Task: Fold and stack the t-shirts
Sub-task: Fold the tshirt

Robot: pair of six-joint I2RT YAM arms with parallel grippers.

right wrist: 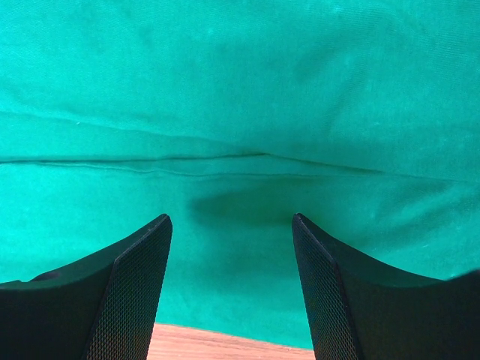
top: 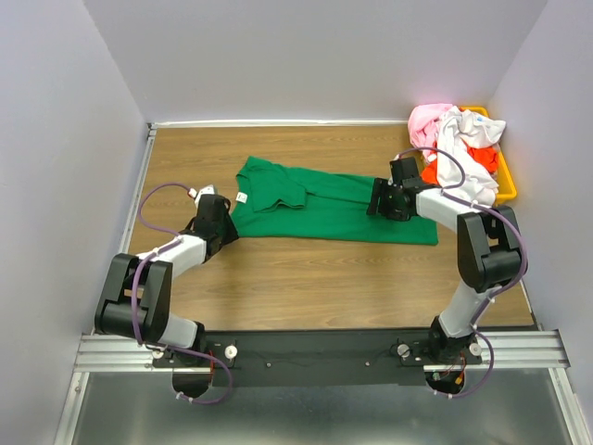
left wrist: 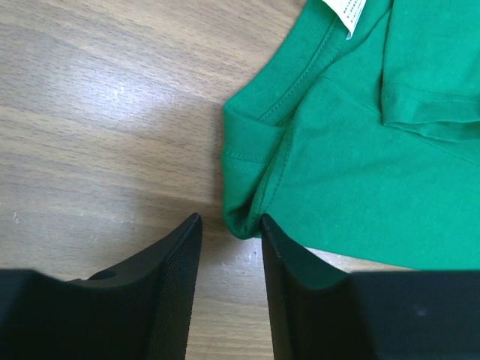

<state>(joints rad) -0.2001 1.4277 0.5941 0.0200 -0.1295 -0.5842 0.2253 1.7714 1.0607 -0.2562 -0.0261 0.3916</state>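
left pincer [left wrist: 230, 221] sits low over the bench [left wrist: 112, 112] with its two black fingers parted by a narrow gap and nothing clamped; the bunched corner of the green t-shirt [left wrist: 360, 172] lies just ahead of the tips, nearly touching the inner edge of the right-hand finger, though whether it truly touches i cannot tell. from there the collar seam runs up and away to the white neck label [left wrist: 346, 13] at the top edge, and a folded sleeve [left wrist: 427, 120] lies over the body of the shirt. from above, the left pincer [top: 220, 222] meets the green t-shirt [top: 324, 209] at its near left corner, just below the neck label [top: 243, 197], while the right pincer [top: 380, 199] rests over the shirt's right part. the shirt is spread flat and long across the middle of the bench [top: 278, 287], collar to the left and hem to the right. the right pincer [right wrist: 231, 217] is released, its fingers spread wide and holding nothing, hovering over the green t-shirt [right wrist: 240, 90], which fills nearly the whole wrist view; a long crease runs across the cloth ahead of the tips, and a strip of bench [right wrist: 210, 345] shows between the fingers. at the far right corner a yellow-orange bin [top: 507, 181] holds a heap: a pink t-shirt [top: 428, 119], a white t-shirt [top: 459, 148] and an orange-red t-shirt [top: 434, 172], close behind the right arm.
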